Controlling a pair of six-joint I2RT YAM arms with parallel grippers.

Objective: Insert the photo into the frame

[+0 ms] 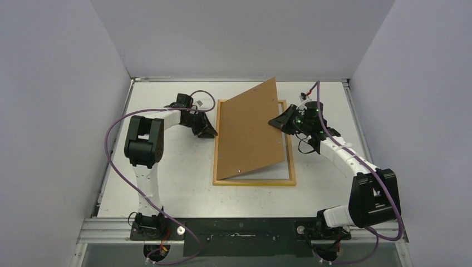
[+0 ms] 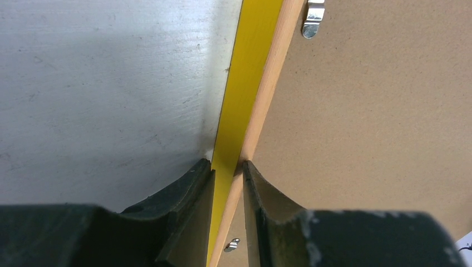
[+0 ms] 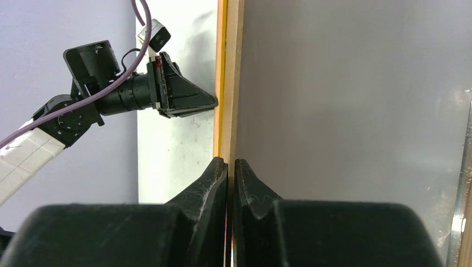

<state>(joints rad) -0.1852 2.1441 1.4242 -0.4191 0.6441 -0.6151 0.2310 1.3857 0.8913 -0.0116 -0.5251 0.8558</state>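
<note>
Nearest the near edge of the table (image 1: 178,189), the frame (image 1: 256,182) is being seen lying flat a little right of the table's middle. Its wood-coloured back is facing up and its near rail is being left uncovered. On it the brown backing board (image 1: 247,133) is being propped like an open lid. The board's left edge is being rested along the frame's left rail while its right edge is being carried high, apparently so that the opening beneath is being left reachable. Farther in, the left gripper (image 2: 228,167) is being clenched across the frame's left rail about midway along it. One finger is being pressed on the yellow outer side and the other on the wood side, seemingly to stop the frame sliding or tipping under the levered board. Across from it, the right gripper (image 3: 230,164) is being pinched tight on the board's thin right edge, and the tilt is being supplied by that grip. Toward the far edge, the board's far-right corner is being held highest, out past the frame's far rail. The photo is not being shown in any view. It may be lying hidden under the board, but that cannot be told. By judgement, the print's seating is being left unconfirmed, so the task is being counted as unfinished.
</note>
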